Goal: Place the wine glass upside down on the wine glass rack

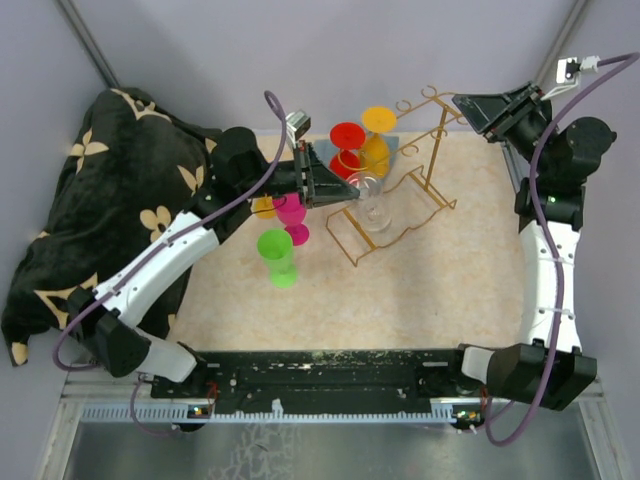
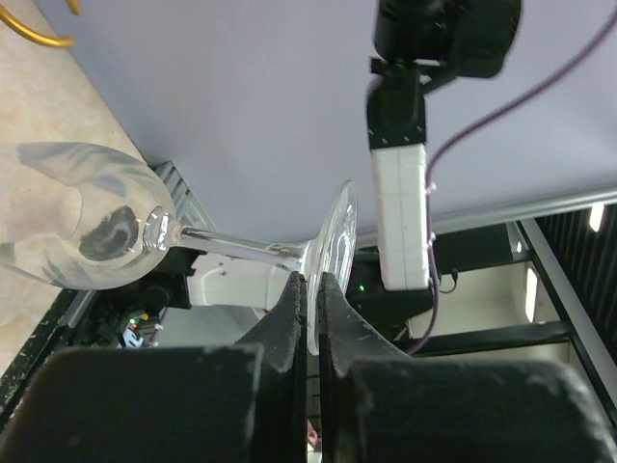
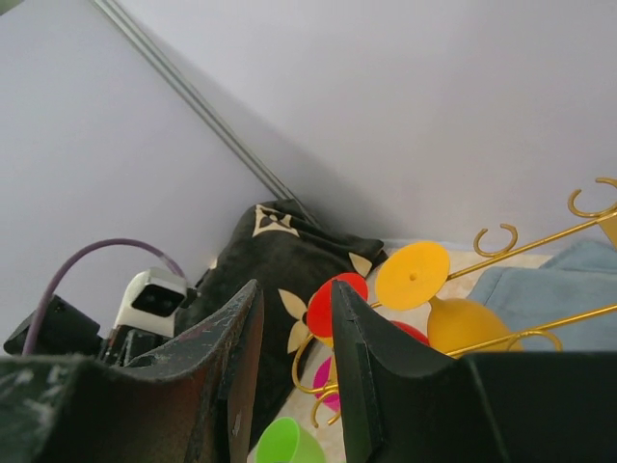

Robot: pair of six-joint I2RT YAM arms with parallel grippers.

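A clear wine glass (image 1: 371, 203) is held up nearly on its side over the gold wire rack (image 1: 432, 170). My left gripper (image 1: 338, 190) is shut on the rim of the glass's foot. In the left wrist view the fingers (image 2: 289, 318) pinch the foot disc (image 2: 337, 236), and the stem runs left to the bowl (image 2: 77, 227). A rack loop (image 2: 39, 37) shows at the top left. My right gripper (image 1: 492, 112) is open and empty, raised at the back right; its view (image 3: 294, 289) looks towards the rack hooks (image 3: 496, 241).
A red glass (image 1: 347, 140) and an orange glass (image 1: 377, 130) hang upside down on the rack. Pink (image 1: 292, 215) and green (image 1: 278, 255) glasses stand left of it, with a yellow one (image 1: 263, 207) behind. A dark flowered blanket (image 1: 90, 200) lies at the left. A blue cloth (image 1: 405, 150) lies under the rack.
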